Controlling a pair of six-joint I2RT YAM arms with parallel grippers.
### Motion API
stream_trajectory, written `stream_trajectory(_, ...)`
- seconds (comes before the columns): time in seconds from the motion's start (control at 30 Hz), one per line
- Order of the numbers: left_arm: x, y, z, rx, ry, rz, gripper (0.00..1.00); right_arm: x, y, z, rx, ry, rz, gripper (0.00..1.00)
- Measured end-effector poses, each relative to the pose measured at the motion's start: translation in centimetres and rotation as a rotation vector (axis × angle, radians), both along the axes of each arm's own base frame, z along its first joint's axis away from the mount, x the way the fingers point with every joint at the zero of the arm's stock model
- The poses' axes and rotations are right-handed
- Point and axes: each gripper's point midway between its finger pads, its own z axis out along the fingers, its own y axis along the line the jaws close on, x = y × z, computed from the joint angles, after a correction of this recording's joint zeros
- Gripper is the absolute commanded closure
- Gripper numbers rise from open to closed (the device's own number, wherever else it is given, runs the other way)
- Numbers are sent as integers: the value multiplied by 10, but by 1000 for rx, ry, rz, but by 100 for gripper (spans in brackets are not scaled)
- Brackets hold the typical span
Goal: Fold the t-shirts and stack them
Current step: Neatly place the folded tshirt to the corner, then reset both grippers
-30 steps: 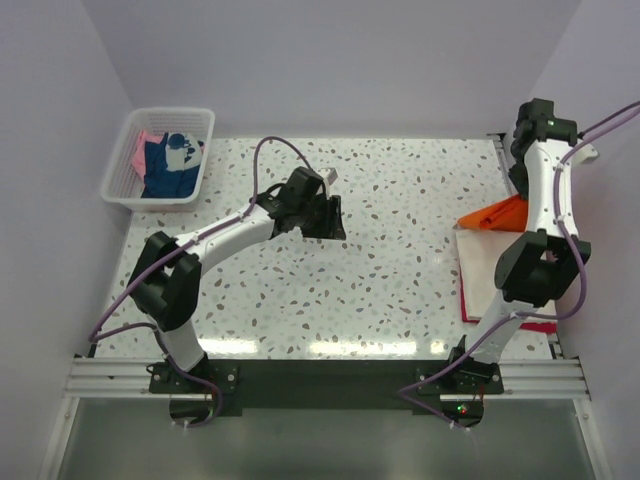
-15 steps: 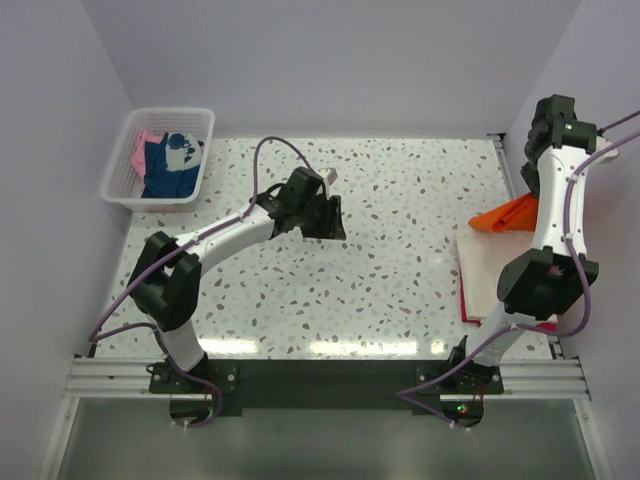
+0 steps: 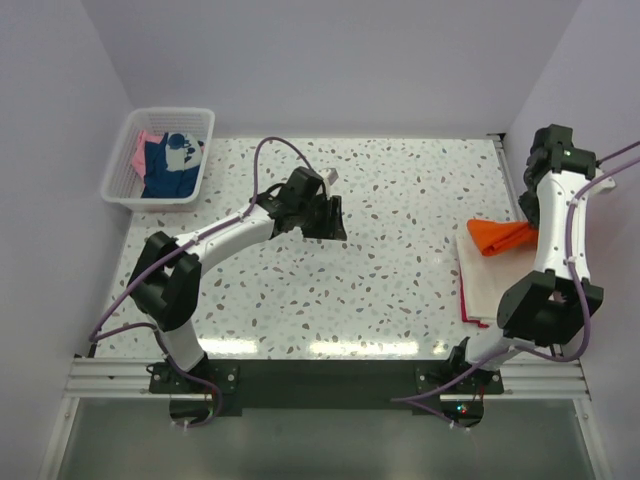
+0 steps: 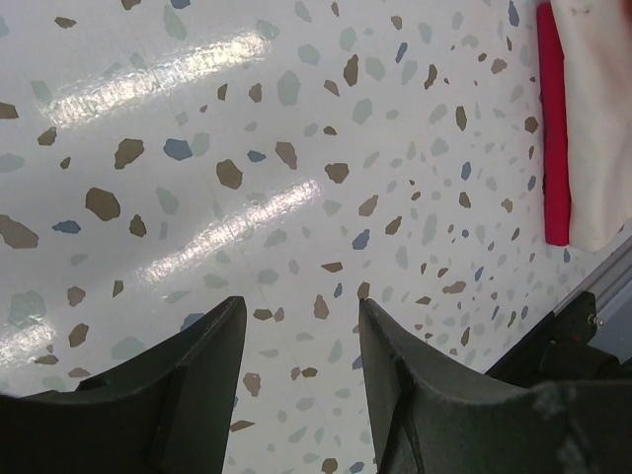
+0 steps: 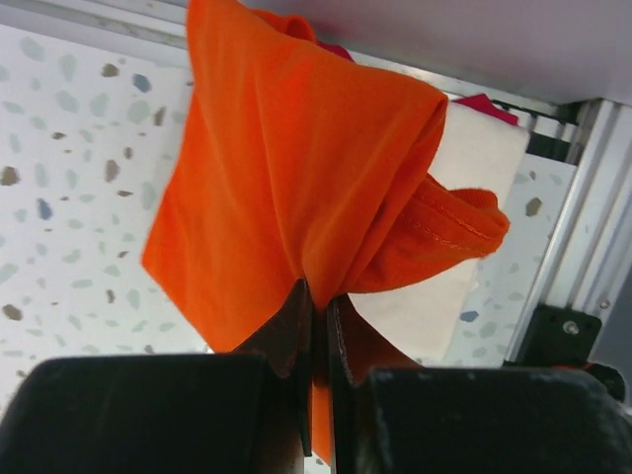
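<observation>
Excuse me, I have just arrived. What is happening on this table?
The right gripper is shut on a bright orange t-shirt and holds it bunched above a stack at the right edge of the table: a cream-white t-shirt lying on a red t-shirt. The left gripper hovers open over the middle of the table, holding nothing. A white basket in the far left corner holds a navy t-shirt and a pink t-shirt.

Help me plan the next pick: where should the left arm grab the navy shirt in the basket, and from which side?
Probably a raised fold near the middle of the navy shirt, coming straight down from above. It lies crumpled inside the white basket, whose walls block a sideways approach; the pink shirt crowds one edge.
</observation>
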Motion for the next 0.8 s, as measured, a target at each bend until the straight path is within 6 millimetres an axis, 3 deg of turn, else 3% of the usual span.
stream_trajectory(0.13,-2,-3,1,-11,2,-13,46,-33,3,-23,33,79,-6,100)
stream_trajectory(0.17,-3,-4,0,-14,2,-16,46,-43,5,-31,48,97,-4,92)
stream_trajectory(0.2,-4,-4,-1,-17,4,-20,46,-54,9,-40,66,126,-3,78)
stream_trajectory(0.23,-5,-5,-2,-20,7,-25,46,-65,13,-49,85,144,2,44)
stream_trajectory(0.27,-7,-5,-5,-21,12,-29,46,-77,19,-59,106,168,8,18)
stream_trajectory(0.3,-9,-4,-7,-19,19,-32,46,-91,25,-68,131,205,23,1)
stream_trajectory(0.4,-15,-1,-16,-9,41,-38,45,-116,39,-79,171,262,65,1)
stream_trajectory(0.5,-19,0,-20,-7,53,-43,45,-118,43,-74,172,235,118,2)
stream_trajectory(0.67,-19,0,-7,-26,22,-52,45,-95,58,-62,188,52,282,1)
stream_trajectory(0.8,-19,3,10,-43,-25,-57,44,-71,83,-64,213,-85,451,1)
